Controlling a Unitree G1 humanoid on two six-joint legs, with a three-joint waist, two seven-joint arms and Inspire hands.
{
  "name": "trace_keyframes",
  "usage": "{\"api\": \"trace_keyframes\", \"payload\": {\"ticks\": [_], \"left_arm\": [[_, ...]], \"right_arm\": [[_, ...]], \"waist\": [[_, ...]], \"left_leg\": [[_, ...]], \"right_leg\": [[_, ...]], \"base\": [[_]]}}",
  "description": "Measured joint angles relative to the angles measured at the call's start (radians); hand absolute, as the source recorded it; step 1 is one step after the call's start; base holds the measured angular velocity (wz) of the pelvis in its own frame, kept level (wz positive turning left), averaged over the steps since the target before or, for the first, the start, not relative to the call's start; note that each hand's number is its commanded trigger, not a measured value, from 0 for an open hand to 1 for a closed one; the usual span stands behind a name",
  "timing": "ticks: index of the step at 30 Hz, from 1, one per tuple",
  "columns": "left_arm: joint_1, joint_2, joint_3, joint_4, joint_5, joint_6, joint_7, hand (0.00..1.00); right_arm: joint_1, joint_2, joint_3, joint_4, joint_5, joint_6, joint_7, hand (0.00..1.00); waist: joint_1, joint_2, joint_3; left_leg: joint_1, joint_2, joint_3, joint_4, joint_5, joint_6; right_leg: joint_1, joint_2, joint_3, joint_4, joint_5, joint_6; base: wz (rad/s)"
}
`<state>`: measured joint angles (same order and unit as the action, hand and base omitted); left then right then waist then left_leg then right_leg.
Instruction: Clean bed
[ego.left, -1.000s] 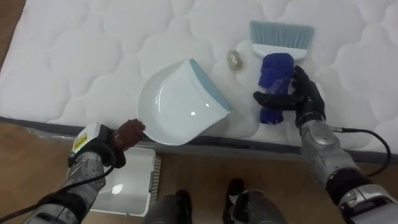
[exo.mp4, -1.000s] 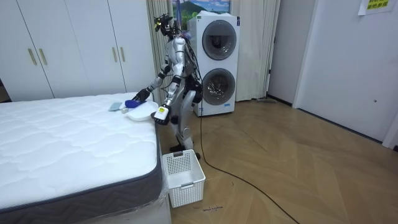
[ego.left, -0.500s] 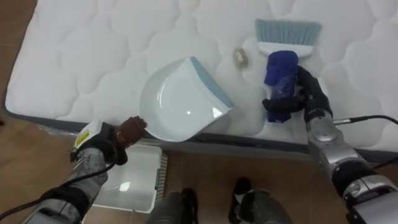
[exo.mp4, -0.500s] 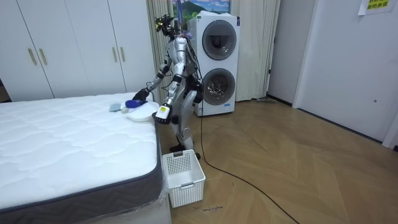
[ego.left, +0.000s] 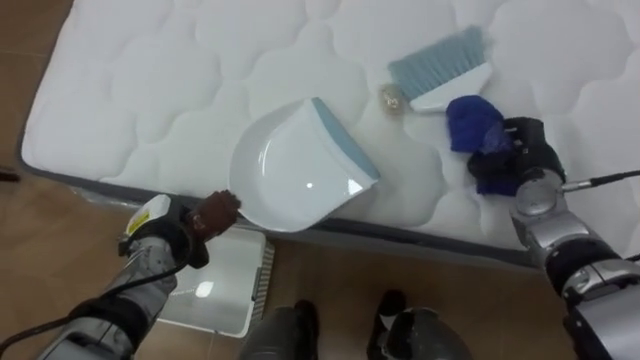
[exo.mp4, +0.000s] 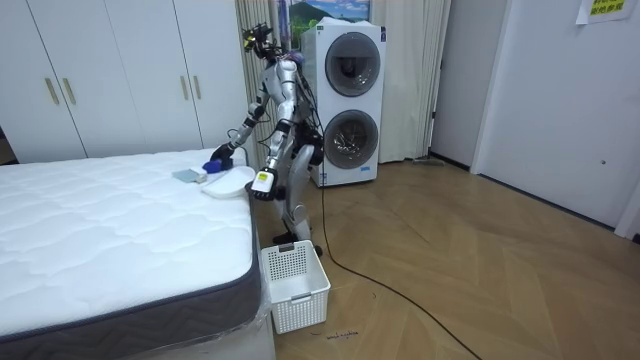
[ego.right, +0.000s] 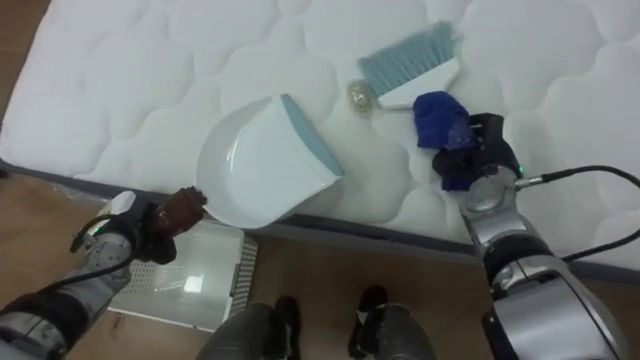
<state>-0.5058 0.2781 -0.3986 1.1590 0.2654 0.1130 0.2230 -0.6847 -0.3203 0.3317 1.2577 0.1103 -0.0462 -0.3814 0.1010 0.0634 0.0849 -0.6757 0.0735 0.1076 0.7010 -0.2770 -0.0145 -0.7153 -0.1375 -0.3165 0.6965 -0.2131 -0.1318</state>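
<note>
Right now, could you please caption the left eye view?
Left robot hand holds dustpan on the mattress; right robot hand holds brush beside a scrap.

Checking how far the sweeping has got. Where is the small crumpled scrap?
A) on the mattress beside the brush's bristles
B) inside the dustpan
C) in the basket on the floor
A: the scrap lies on the mattress right beside the brush, apart from the dustpan, whose inside is bare.
</note>
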Motion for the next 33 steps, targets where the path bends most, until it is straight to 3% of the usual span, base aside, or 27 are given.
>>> {"api": "trace_keyframes", "payload": {"ticks": [3,10,18,24,28,30,32,33], "left_arm": [[-0.002,0.000,0.000,-0.002,0.001,0.011,0.001,1.00],[-0.001,0.000,0.005,-0.001,0.002,0.011,0.007,1.00],[0.000,0.010,0.002,0.001,0.007,0.015,0.007,1.00],[-0.009,0.023,0.005,-0.007,0.078,0.024,0.056,1.00],[-0.015,0.062,0.005,-0.022,0.220,0.032,0.092,1.00],[-0.016,0.083,0.003,-0.023,0.270,0.036,0.122,1.00],[-0.021,0.113,0.003,-0.024,0.338,0.040,0.160,1.00],[-0.021,0.121,0.003,-0.024,0.346,0.040,0.167,1.00]], "right_arm": [[0.008,0.000,-0.002,0.004,0.000,0.024,-0.017,1.00],[0.043,0.001,-0.011,0.031,0.001,0.026,-0.007,1.00],[0.050,-0.029,-0.019,0.045,0.008,0.048,0.021,1.00],[0.039,-0.050,-0.039,0.060,-0.039,0.060,0.024,1.00],[0.033,-0.080,-0.039,0.052,-0.123,0.093,0.024,1.00],[0.032,-0.095,-0.039,0.050,-0.171,0.108,0.024,1.00],[0.017,-0.126,-0.038,0.048,-0.251,0.124,0.024,1.00],[0.010,-0.134,-0.037,0.048,-0.269,0.130,0.024,1.00]], "waist": [[-0.007,-0.005,-0.0011],[-0.018,-0.034,-0.0021],[-0.021,-0.038,-0.0041],[-0.020,-0.045,-0.0063],[-0.017,-0.059,-0.0105],[-0.020,-0.076,-0.0105],[-0.016,-0.113,-0.0096],[-0.018,-0.120,-0.0096]], "left_leg": [[-0.004,-0.002,-0.001,0.009,-0.002,0.002],[0.000,-0.013,-0.002,0.019,0.002,0.011],[0.004,-0.021,0.004,0.010,-0.007,0.028],[-0.014,-0.030,0.001,0.027,-0.014,0.039],[-0.019,-0.030,0.004,0.035,-0.019,0.048],[-0.016,-0.032,0.006,0.034,-0.019,0.050],[-0.016,-0.032,0.022,0.036,-0.021,0.053],[-0.016,-0.032,0.023,0.037,-0.021,0.053]], "right_leg": [[0.000,-0.002,-0.001,0.000,-0.002,0.003],[0.012,-0.013,0.000,0.002,-0.009,0.018],[0.021,-0.025,-0.001,0.003,-0.006,0.036],[0.006,-0.035,-0.001,0.017,-0.004,0.045],[0.005,-0.035,-0.001,0.016,0.001,0.051],[0.003,-0.041,0.000,0.023,0.001,0.052],[-0.012,-0.052,0.016,0.039,0.000,0.053],[-0.013,-0.052,0.016,0.040,0.000,0.053]], "base": [[0.00],[0.05],[0.05],[0.01],[-0.01],[0.00],[-0.12],[-0.12]]}}
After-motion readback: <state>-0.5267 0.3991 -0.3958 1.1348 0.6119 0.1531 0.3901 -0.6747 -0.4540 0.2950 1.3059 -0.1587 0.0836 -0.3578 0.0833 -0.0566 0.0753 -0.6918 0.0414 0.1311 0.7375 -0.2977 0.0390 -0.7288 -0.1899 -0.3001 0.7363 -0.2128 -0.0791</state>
